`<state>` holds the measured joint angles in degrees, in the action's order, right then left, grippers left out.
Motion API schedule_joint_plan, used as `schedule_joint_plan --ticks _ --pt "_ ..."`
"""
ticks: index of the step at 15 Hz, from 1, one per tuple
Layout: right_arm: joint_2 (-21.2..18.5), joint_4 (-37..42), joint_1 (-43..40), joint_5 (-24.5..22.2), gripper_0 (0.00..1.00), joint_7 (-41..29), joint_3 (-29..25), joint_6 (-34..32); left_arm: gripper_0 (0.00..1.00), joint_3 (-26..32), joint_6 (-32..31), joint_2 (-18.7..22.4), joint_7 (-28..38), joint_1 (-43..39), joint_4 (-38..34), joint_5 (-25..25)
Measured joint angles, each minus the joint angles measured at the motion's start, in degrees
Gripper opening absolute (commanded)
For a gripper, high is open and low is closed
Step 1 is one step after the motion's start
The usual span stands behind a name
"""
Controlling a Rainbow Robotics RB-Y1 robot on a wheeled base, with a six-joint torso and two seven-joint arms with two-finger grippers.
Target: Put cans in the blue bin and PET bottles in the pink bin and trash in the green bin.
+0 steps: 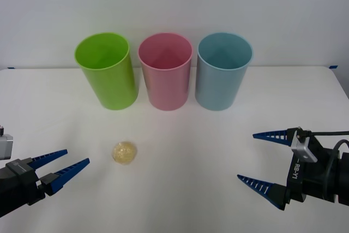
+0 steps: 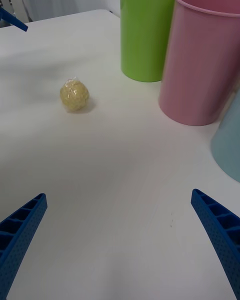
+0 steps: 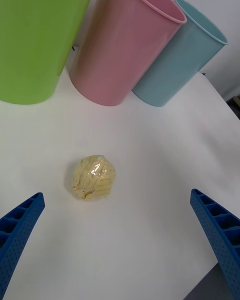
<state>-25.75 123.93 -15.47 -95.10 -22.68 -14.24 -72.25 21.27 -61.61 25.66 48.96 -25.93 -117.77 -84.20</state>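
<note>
Trash (image 1: 124, 152) lies free on table (image 1: 185, 151), before green bin (image 1: 106, 70). Left gripper (image 1: 65, 163) and right gripper (image 1: 262, 157) are spread, empty; arms cut off by frame edges.

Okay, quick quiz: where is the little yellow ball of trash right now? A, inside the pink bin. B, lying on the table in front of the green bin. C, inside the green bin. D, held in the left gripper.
B: the trash lies on the white table in front of the green bin, with the left gripper open and apart from it.

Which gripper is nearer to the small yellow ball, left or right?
Left. The left gripper is open just beside the trash; the right gripper, also open, sits across the table.
</note>
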Motion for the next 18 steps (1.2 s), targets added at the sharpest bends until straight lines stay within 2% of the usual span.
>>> schedule_joint_plan --ticks 6,13,16,18 --pt "0.0 0.0 0.0 0.0 1.0 0.0 0.0 0.0 1.0 0.0 0.0 0.0 0.0 0.0 0.0 0.0" --pt "0.0 0.0 0.0 0.0 1.0 0.0 0.0 0.0 1.0 -3.2 -0.3 0.8 2.1 -0.6 -1.7 -1.1" --pt "0.0 0.0 0.0 0.0 1.0 0.0 0.0 0.0 1.0 -6.4 3.7 3.8 7.5 -1.3 -3.8 -3.7" --pt "0.0 0.0 0.0 0.0 1.0 0.0 0.0 0.0 1.0 -11.0 11.1 8.5 12.0 -1.8 -5.3 -6.0"
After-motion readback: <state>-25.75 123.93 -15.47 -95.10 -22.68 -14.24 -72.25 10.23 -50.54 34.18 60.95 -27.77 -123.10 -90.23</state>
